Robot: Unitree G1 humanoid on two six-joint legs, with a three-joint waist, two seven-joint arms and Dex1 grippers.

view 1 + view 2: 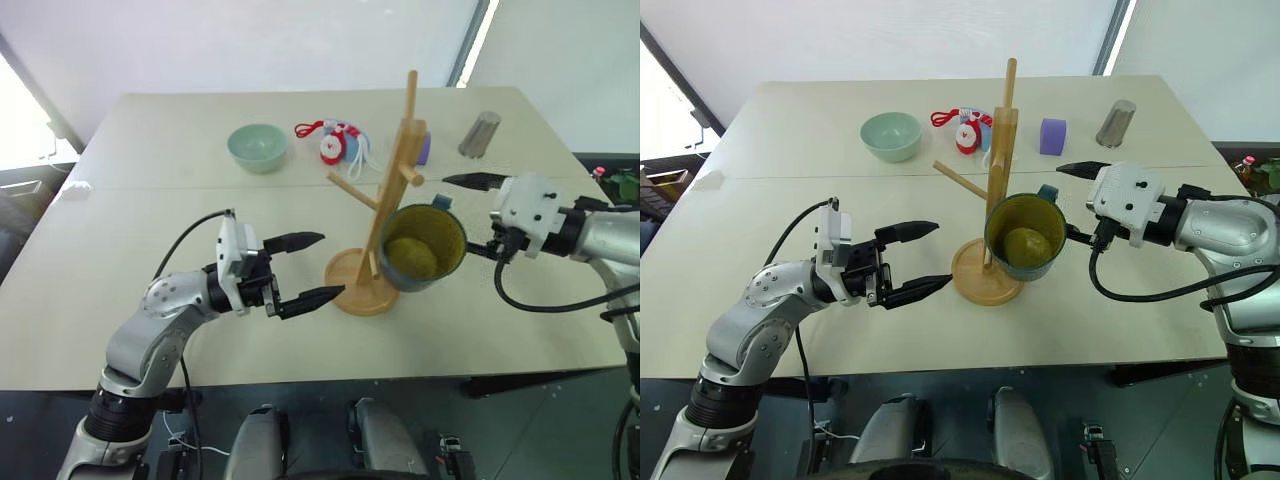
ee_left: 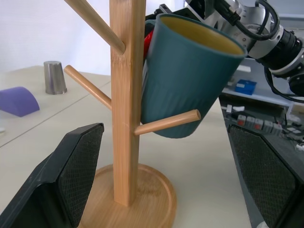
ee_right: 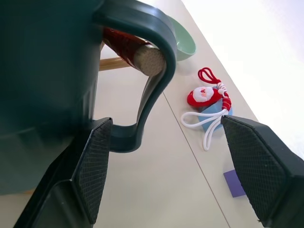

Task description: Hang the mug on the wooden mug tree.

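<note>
The teal-blue mug (image 1: 425,245) with its mustard-yellow inside hangs tilted on the wooden mug tree (image 1: 400,150), mouth turned toward me. Its loop handle (image 3: 152,85) sits over a peg whose end (image 3: 148,59) pokes through the loop. My right gripper (image 1: 458,215) is open just right of the mug, and the handle lies between its spread fingers, close to one pad (image 3: 97,161). Left of the tree's round base (image 1: 350,290), my left gripper (image 1: 330,266) stands open and level with nothing in it, pointing at the post (image 2: 126,118).
At the back of the table stand a pale green bowl (image 1: 257,146), a Santa toy with cords (image 1: 335,142), a purple block (image 1: 1052,135) and a grey tumbler (image 1: 480,133). The table's front edge (image 1: 330,375) runs close below both arms.
</note>
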